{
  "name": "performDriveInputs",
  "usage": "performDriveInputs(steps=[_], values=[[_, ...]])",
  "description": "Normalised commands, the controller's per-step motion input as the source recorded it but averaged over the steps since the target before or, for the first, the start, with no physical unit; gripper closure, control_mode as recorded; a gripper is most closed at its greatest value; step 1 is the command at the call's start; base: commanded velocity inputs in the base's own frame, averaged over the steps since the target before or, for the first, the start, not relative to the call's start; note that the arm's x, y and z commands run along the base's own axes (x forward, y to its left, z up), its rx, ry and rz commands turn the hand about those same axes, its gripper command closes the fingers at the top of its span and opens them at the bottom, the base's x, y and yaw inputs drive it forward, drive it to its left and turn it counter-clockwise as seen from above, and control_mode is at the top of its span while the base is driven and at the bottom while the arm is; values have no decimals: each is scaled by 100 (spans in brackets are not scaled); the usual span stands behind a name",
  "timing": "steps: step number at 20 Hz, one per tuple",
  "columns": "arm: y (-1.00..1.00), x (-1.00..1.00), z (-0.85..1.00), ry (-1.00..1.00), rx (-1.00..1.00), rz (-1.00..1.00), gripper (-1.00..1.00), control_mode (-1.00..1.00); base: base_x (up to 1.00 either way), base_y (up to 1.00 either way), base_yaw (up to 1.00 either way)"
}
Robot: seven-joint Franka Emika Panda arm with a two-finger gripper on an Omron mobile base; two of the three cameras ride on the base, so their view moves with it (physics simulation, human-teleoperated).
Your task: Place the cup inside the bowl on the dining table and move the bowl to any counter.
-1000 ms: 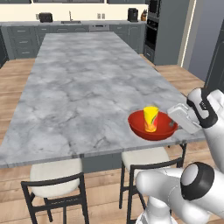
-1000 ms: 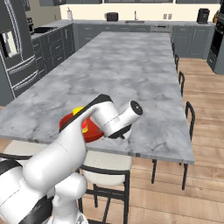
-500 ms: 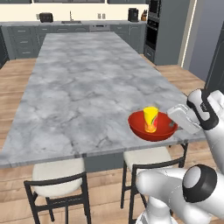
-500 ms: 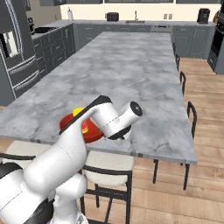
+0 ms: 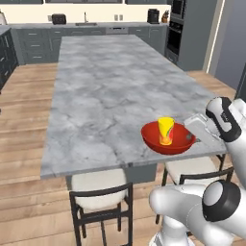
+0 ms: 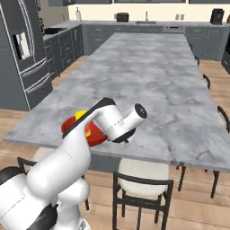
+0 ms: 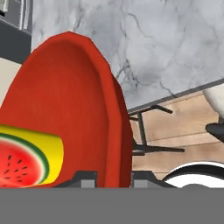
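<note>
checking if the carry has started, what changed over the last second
The whole scene slid right in both base views, so the base moved. The gripper stays clamped on the bowl rim; the cup is still inside it, above the dining table.

No words, numbers or signs can be read anywhere, not even on the small yellow cup (image 5: 166,130).

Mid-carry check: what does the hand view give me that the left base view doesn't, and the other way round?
Hand view alone: the gripper fingers straddling the bowl rim, one inside and one outside, and the watermelon print on the cup.
Left base view alone: the cup standing upright in the bowl, near the table edge, with chairs below.
Both: red bowl, cup inside, marble table.
</note>
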Motion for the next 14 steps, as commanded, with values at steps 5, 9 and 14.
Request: performDriveInputs(steps=[5,9,14], values=[[0,0,0,0,0,0,100,100,-11,98,-1],[0,0,0,0,0,0,100,100,-3,100,-1],[0,0,0,0,0,0,100,100,0,96,-2]])
